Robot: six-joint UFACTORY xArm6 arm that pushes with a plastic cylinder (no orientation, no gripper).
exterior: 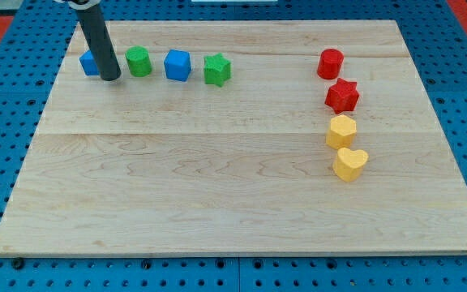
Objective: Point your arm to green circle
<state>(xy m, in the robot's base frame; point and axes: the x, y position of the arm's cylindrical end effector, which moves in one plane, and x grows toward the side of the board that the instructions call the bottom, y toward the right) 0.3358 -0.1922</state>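
Near the view's top left of the bench (217,178), my tip (110,79) rests between a partly hidden blue block (89,63) and the green circle (139,61), just beside the circle's left. Rightward sit a blue cube (177,65) and green star (216,70). Far right stand a red cylinder (330,63), red star (342,96), yellow hexagon (340,131) and yellow heart (350,163). No hand exists on this rod
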